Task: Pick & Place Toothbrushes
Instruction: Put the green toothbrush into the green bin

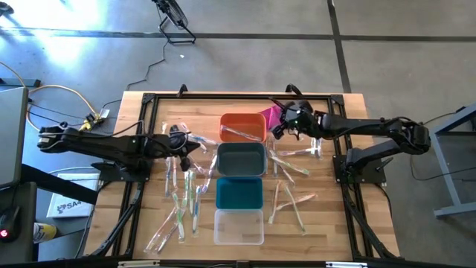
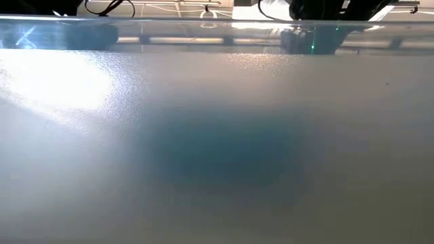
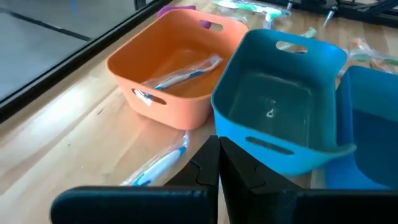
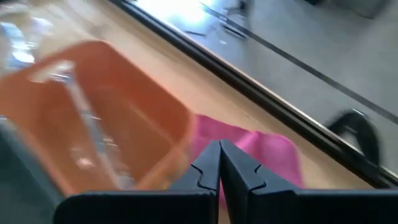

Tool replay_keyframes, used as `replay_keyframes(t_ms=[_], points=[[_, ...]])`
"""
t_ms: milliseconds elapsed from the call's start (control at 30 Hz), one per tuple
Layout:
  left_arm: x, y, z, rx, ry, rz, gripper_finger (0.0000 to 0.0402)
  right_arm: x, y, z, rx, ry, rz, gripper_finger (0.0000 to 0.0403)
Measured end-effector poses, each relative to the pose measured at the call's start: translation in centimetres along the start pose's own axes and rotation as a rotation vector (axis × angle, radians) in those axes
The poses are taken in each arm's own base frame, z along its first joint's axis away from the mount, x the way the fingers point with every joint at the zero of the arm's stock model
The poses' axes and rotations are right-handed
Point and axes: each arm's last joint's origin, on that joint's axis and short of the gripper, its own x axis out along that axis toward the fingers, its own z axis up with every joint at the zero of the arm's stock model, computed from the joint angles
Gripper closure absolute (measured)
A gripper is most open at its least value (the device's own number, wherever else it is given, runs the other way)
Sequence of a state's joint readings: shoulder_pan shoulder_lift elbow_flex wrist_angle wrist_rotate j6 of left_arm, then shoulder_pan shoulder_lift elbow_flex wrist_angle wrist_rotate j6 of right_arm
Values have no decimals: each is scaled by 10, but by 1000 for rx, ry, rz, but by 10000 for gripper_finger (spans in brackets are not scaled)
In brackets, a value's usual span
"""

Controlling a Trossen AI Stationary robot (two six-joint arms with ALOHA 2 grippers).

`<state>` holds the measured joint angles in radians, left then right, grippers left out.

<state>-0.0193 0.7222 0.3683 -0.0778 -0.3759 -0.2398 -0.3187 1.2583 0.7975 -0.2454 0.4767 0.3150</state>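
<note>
Bright daylight streaks the floor (image 1: 89, 33) at the high view's upper left. The low view is a hazy blur with glare at left. The right wrist view is motion-blurred.

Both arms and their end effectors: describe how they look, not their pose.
Left arm and right arm are matte black, built of slim jointed segments. Each end effector, left and right, has two flat black fingers with notched inner edges. Loose cables show on both arms.
</note>
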Motion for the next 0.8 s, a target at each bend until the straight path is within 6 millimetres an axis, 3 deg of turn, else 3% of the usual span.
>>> replay_keyframes(t_ms=[167,367,600,800], points=[[-7,2,4,27,-40,-8,396,-2,-6,-7,34,46,-120,400],[-28,10,6,46,-84,-15,396,-14,-8,-4,70,15,-98,400],[-52,21,1,31,-114,-20,396,-35,-8,3,94,-42,-21,400],[-58,24,-2,18,-104,-19,396,-44,-5,5,21,-25,156,400]])
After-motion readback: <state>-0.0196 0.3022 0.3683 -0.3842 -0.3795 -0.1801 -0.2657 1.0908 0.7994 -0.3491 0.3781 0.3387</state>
